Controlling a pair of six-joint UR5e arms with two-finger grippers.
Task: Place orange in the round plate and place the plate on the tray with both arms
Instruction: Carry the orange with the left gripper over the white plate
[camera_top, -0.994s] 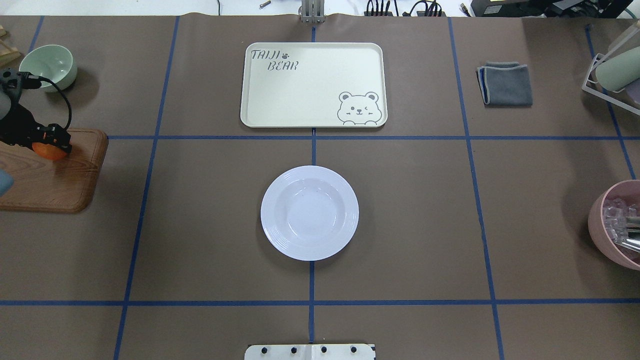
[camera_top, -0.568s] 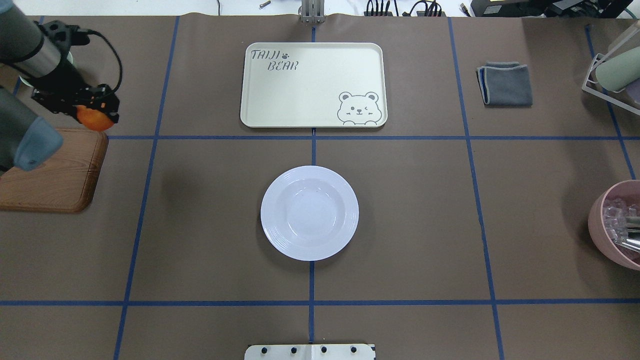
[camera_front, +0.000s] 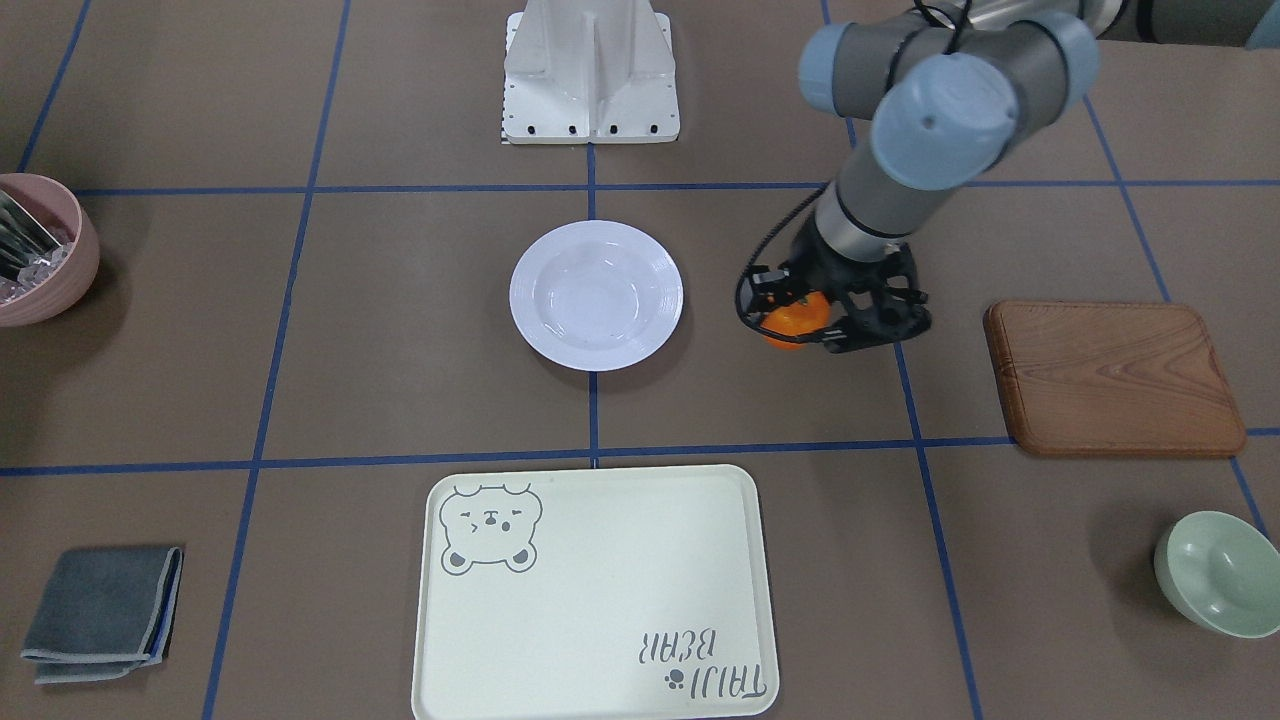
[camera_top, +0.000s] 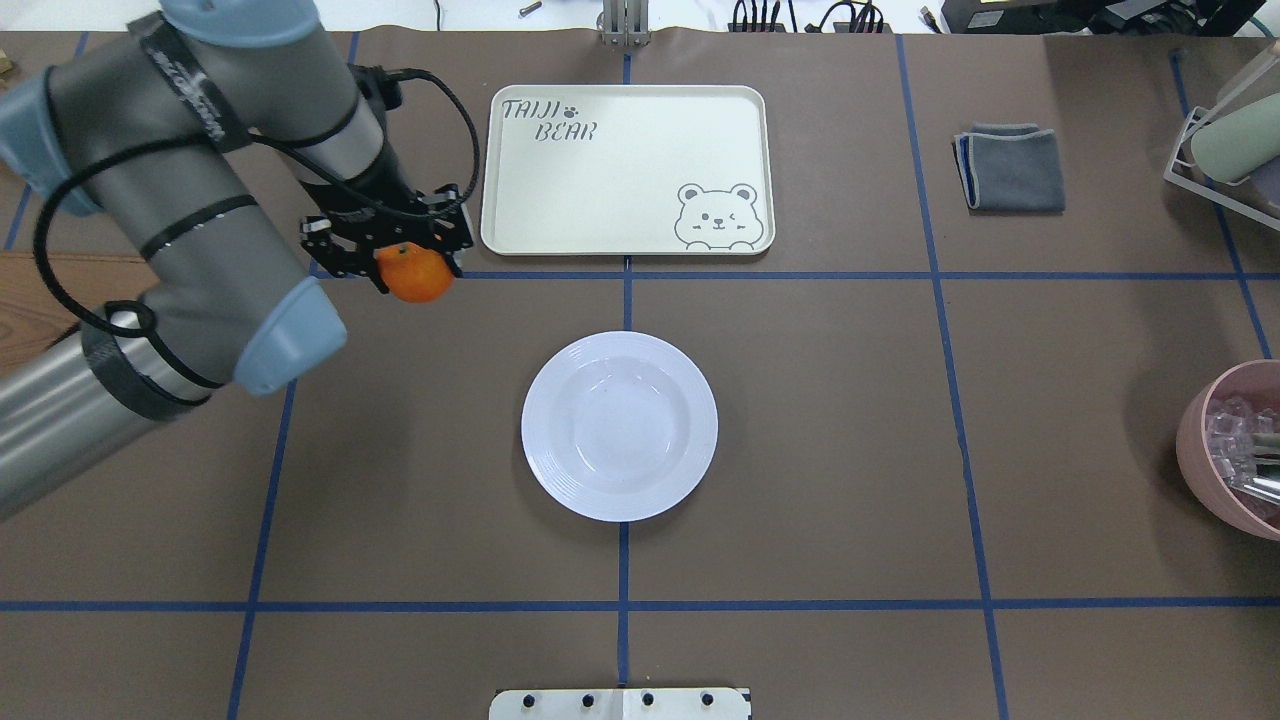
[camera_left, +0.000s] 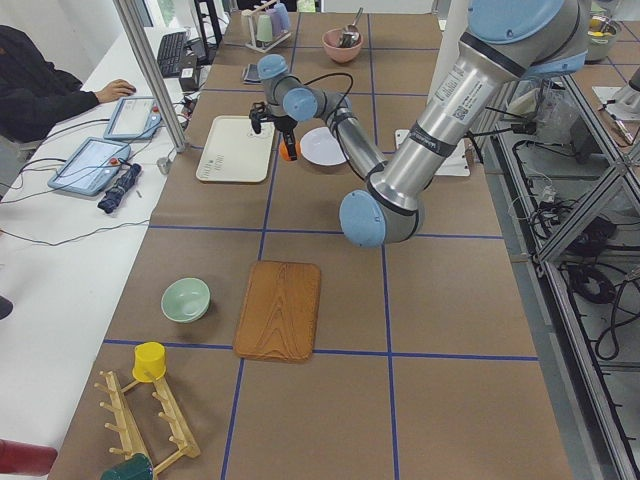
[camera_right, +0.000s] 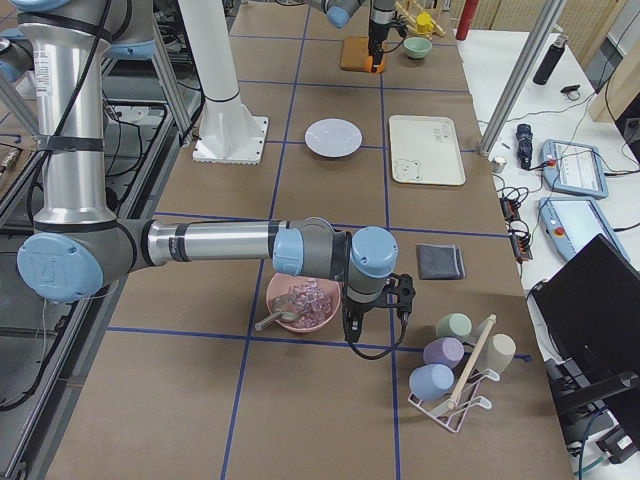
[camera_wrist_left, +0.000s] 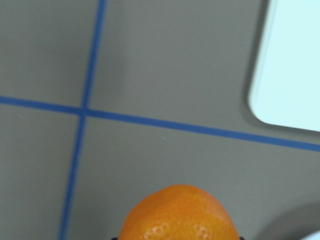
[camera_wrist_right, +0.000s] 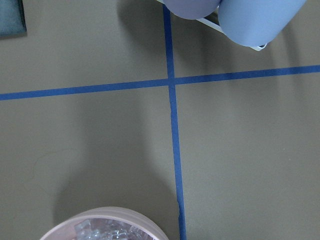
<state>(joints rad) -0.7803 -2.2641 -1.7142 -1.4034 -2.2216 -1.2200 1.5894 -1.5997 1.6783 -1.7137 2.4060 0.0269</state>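
Left pincer (camera_top: 405, 258) clamped on the orange (camera_top: 416, 278), held clear of the tabletop (camera_top: 800, 450)!
The fruit hangs just off the tray (camera_top: 627, 170) corner, apart from the round plate (camera_top: 619, 425) at the centre. Right pincer (camera_right: 372, 312) hovers beside the pink bowl (camera_top: 1198, 440); its fingers are wide apart.

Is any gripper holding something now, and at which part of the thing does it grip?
The left gripper holds the orange, with its fingers clamped on the fruit's opposite sides. The right gripper holds nothing.
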